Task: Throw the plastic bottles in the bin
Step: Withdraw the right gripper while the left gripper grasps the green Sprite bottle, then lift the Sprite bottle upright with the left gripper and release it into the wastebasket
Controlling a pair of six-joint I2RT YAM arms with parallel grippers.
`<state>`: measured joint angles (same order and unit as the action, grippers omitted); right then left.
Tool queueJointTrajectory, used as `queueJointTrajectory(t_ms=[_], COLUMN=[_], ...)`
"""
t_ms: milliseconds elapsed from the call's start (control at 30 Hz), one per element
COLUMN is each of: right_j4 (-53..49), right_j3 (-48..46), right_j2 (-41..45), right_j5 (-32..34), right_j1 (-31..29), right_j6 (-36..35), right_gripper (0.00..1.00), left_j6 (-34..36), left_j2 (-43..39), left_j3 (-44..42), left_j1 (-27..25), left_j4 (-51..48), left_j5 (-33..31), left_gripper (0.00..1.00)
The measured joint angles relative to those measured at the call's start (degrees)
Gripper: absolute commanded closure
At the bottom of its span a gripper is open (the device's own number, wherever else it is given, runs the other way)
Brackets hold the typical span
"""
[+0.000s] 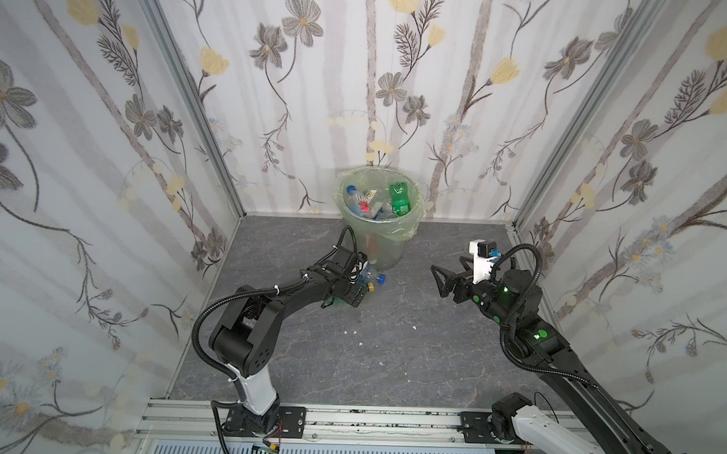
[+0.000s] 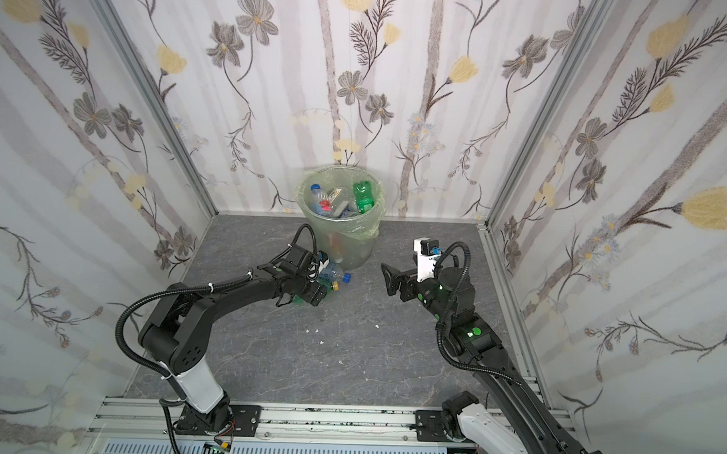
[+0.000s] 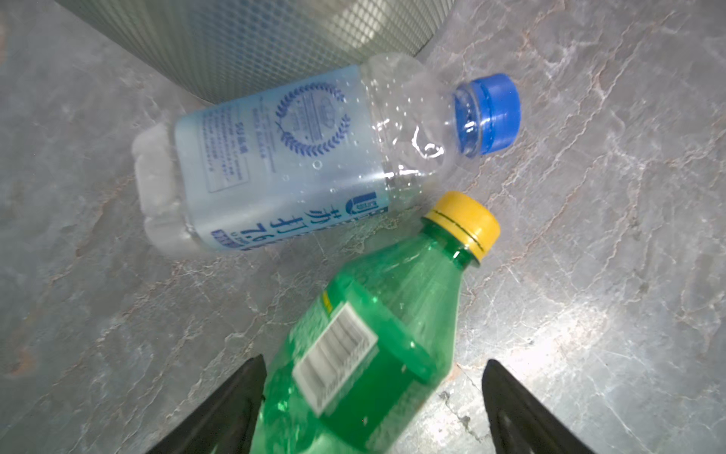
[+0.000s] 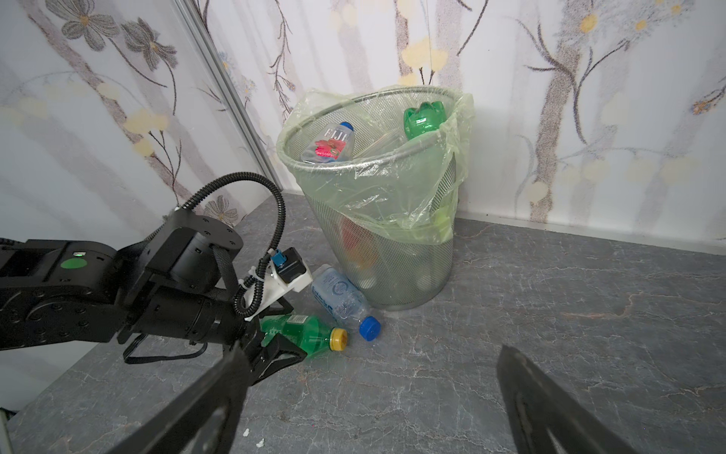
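**Bottle between parted fingers, not clamped**

A glossy green bottle (image 3: 373, 334) with a yellow cap lies on its side on the grey marbled floor (image 3: 589, 236). It is just beside a clear, dented blue-capped bottle (image 3: 283, 157) at the foot of the wire-mesh bin (image 4: 393, 251). The bin stands far centre, lined with thin green film and holding other bottles (image 4: 330, 143). The left arm (image 1: 267, 303) reaches low and forward. Its left gripper (image 3: 373, 359) straddles the green body, one finger touching and the other just apart. The right gripper (image 1: 437, 280) hovers to the right, spread wide and empty.

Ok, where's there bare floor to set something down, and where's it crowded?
Bare: the mid floor between left arm and right arm, bar tiny white scraps, and the strip right of the bin, beyond the right pincer. Crowded: the bin's left foot, where the clear bottle, green bottle and left pincer bunch.
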<state>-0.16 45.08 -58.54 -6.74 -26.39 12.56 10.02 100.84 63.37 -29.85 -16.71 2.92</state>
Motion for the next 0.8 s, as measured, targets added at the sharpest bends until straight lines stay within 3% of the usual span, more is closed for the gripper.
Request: queueJointTrajectory(t_ms=[433, 800], right_j4=[0.4, 0.7], right_j3=[-0.9, -1.2], right_j2=[0.4, 0.3], right_j5=[-0.1, -0.3], right_j1=[0.3, 0.3], right_j6=[0.4, 0.6], right_gripper=[0.02, 0.02], left_j6=[-2.3, -11.8], left_j2=[-3.5, -3.4], left_j3=[-7.3, -10.0], left_j1=[-3.1, -4.6], left_j4=[1.1, 6.6], left_j5=[5.4, 0.9], left_gripper=[0.17, 0.45])
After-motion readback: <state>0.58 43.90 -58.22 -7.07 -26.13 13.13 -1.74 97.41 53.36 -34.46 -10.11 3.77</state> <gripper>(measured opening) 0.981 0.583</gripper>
